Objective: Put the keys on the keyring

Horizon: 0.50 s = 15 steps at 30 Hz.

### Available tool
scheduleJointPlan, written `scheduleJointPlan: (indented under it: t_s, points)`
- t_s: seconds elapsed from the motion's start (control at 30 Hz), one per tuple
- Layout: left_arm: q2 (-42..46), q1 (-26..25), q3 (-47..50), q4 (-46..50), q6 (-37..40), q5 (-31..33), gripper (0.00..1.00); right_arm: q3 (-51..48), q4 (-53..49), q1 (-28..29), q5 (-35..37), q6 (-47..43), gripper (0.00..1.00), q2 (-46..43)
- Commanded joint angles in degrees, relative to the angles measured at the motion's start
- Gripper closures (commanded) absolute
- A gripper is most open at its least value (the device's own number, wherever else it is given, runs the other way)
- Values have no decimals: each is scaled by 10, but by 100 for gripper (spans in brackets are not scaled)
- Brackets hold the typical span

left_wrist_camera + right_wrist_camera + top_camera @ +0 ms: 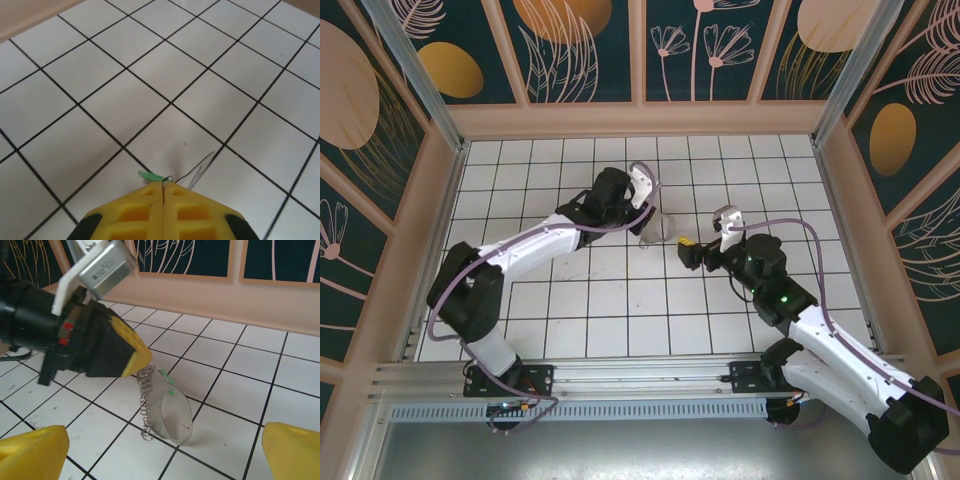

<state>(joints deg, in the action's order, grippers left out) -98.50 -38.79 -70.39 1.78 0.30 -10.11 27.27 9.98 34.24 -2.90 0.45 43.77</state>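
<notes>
Spreading wide, the right gripper point(686, 246) is grasping nothing, its yellow fingers point(35, 450) sitting at either lower corner of its wrist view. Just beyond it the keyring point(172, 412) is hanging tilted over the white tiled table point(570, 320); whether its lower end is touching the tiles I cannot tell. The green marks point(170, 392) are showing against its upper part. Farther back, the left gripper point(136, 359) is clenching the top of the keyring's silvery coil point(145, 400).
</notes>
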Motion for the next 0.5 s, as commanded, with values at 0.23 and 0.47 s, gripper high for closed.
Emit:
scheduleJointPlan:
  t_s: [0.23, 0.47]
  points:
    - [30, 7, 88, -17, -32, -60, 100, 13, 17, -21, 5, 6, 1, 1]
    - [143, 7, 256, -53, -99, -51, 100, 7, 41, -26, -15, 12, 1, 28]
